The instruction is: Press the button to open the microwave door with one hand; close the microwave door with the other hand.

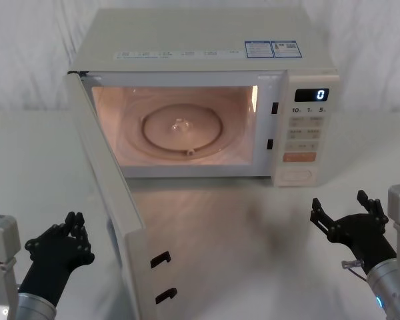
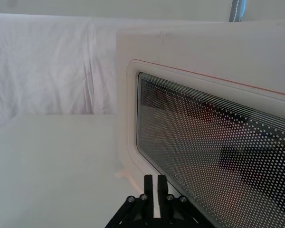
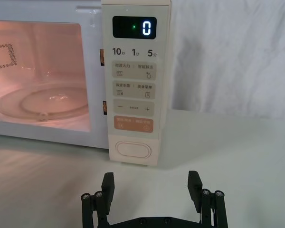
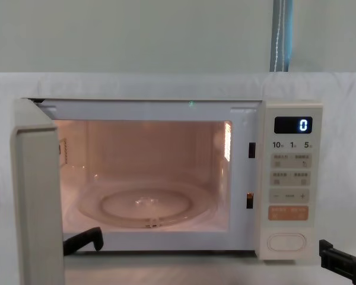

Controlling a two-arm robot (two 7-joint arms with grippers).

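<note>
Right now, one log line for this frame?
microwave door: open, cavity lit | button: untouched | right gripper: open, facing panel | left gripper: shut, outside door

Black digital display (image 3: pixel 134 27) at top of narrow cream control panel (image 3: pixel 134 85) of cream boxy microwave (image 1: pixel 200 93): shows blue-white "0", small green dot to its left. Below display, printed row: "10", "1", "5", each with tiny character, not legible. Small cream keys (image 3: pixel 134 71) carry Chinese print and icons, too small to read. One key (image 3: pixel 133 108) shows "−" and "+". Orange rectangular key (image 3: pixel 133 124): print illegible. Blue-white stickers (image 1: pixel 272 49) on microwave top: text unreadable.
</note>
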